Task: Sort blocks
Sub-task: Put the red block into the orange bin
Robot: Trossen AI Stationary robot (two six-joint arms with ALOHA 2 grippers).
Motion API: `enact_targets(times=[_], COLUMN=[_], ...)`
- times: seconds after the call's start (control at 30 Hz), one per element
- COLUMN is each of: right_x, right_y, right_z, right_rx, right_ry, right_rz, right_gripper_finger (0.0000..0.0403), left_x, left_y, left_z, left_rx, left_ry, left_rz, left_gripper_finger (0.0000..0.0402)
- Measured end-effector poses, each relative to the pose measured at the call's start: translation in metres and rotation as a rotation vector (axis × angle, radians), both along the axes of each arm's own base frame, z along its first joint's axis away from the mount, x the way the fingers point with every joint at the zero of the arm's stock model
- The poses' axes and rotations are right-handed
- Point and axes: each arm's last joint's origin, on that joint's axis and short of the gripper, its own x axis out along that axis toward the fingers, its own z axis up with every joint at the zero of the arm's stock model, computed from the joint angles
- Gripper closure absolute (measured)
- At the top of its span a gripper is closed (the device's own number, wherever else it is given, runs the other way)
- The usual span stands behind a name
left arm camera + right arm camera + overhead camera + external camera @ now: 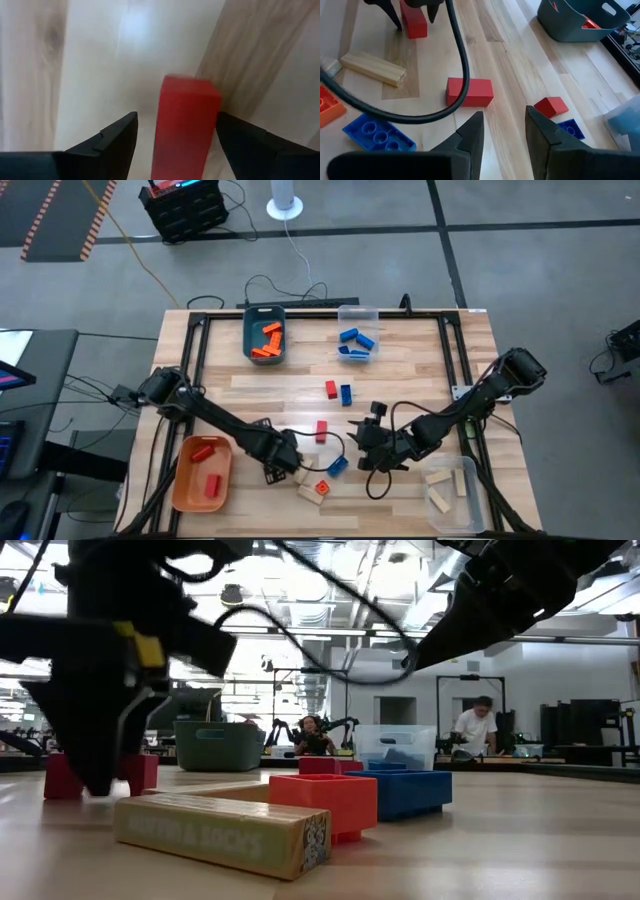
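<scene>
In the left wrist view the red block [185,125] between the left gripper's [175,142] fingers runs off the picture's edge, so its near end is unseen, and the table around it is blurred. From above, that gripper covers this block almost wholly. In the low view the wooden block [222,830] carries print ending in "& SOCKS", and it hides the lower part of the red block [325,802] behind it. The clear bin [455,495] at the table's near right corner is just inside the high view's edge. In the right wrist view the orange block [329,107] and the teal bin [580,22] are cut off, and a cable [455,65] crosses a red block [470,92].
</scene>
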Motion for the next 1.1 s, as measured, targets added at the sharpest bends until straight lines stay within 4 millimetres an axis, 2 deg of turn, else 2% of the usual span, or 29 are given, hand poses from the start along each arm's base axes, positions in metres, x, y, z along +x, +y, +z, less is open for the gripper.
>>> enact_targets(times=[0.13, 0.4, 0.53, 0.67, 0.77, 0.87, 1.0, 1.1], right_x=[0.000, 0.000, 0.000, 0.000, 0.000, 0.000, 0.000, 0.001], right_y=[0.000, 0.000, 0.000, 0.000, 0.000, 0.000, 0.000, 0.000], right_z=[0.000, 0.000, 0.000, 0.000, 0.000, 0.000, 0.000, 0.001], right_rx=[-0.001, -0.002, -0.001, 0.000, 0.001, 0.001, 0.002, 0.006], right_ry=[0.001, 0.001, 0.000, -0.001, 0.000, -0.001, -0.003, -0.009], right_rz=[0.001, 0.001, 0.001, 0.000, 0.000, -0.001, -0.001, -0.001], right_gripper_finger=[0.0280, 0.0280, 0.0280, 0.0280, 0.0280, 0.0280, 0.0280, 0.0280], left_x=[0.000, -0.001, -0.004, -0.014, -0.032, -0.060, -0.101, -0.124], left_y=[0.002, 0.002, 0.003, 0.006, 0.000, -0.008, -0.021, -0.033], left_z=[-0.003, 0.003, 0.026, 0.069, 0.105, 0.126, 0.132, 0.131], left_rx=[-0.023, -0.031, -0.041, -0.116, -0.275, -0.327, -0.231, -0.124], left_ry=[0.012, 0.048, 0.027, -0.021, -0.085, -0.061, 0.099, 0.150], left_rz=[-0.021, -0.082, -0.087, -0.056, -0.040, 0.002, 0.061, 0.096], left_gripper_finger=[0.0177, 0.0277, 0.0278, 0.0277, 0.0267, 0.0264, 0.0267, 0.0265])
